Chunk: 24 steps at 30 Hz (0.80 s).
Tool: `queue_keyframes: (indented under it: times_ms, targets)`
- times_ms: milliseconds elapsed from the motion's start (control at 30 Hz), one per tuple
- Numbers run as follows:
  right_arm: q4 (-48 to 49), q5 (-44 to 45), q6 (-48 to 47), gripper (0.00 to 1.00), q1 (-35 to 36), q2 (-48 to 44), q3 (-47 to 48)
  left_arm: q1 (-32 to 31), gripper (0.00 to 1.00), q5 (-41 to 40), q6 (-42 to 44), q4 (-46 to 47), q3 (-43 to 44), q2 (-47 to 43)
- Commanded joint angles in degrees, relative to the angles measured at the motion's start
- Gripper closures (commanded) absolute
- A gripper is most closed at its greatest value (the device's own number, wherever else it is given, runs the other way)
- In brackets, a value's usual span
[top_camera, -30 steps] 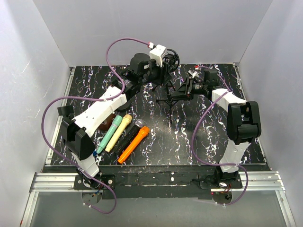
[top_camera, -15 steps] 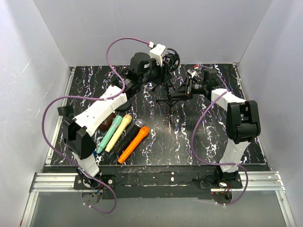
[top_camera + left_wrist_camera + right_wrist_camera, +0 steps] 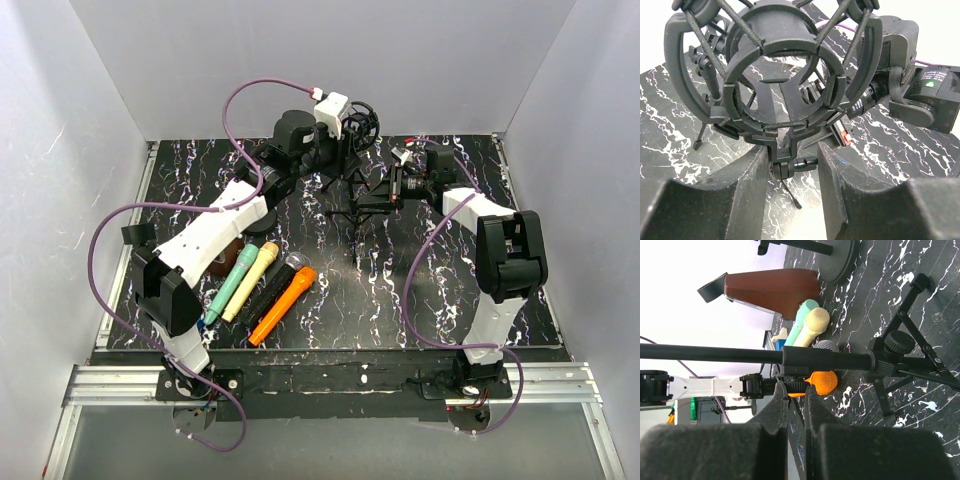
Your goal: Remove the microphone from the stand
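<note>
Left gripper (image 3: 792, 156) is sitting partly closed astride the cradle (image 3: 785, 47) stem, gripping it, right gripper (image 3: 793, 390) is sitting almost closed by the stand pole (image 3: 715, 353), hold unclear; microphone (image 3: 771, 22) is probably going to handle stiff, weighty and cord-sprung, so grab its barrel.

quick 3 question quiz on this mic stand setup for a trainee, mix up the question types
1. How many mics lie flat on the table?
2. True or false: the left gripper is open, with a finger on each side of the stem of the mount.
3. The right gripper is shut on: A) the orange mic, B) the stand, C) a cable.

Key: 1 four; 2 false; 3 B.
</note>
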Motion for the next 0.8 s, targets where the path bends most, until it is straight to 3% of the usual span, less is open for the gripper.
queue_keyframes:
  times_ms: [0,200,433,633,700,767]
  targets:
    - [3.84,-4.12,-2.38,0.99,1.21,-1.63,0.84,0.65,1.0,-2.07,0.31,-3.32,1.09,0.58]
    - [-7.64,2.46,-25.54,0.99,2.08,-9.35,1.54,1.44,1.0,-3.04,0.05,-3.32,1.44,0.67]
    - [-7.76,17.14,-68.66,0.99,9.28,-22.8,-7.24,2.14,1.0,-2.52,-0.83,-3.49,0.57,0.15]
    - [11.71,26.98,-98.68,0.99,14.91,-31.16,-23.65,2.23,1.0,-1.11,-2.15,-2.62,-2.6,-1.7]
    - [22.87,28.83,-100.74,0.99,15.88,-31.95,-29.47,2.23,1.0,-0.85,-2.41,-2.44,-3.74,-2.4]
    - [22.32,29.63,-99.43,0.99,16.5,-33.09,-29.84,2.32,1.0,-0.67,-2.76,-2.18,-4.71,-2.93]
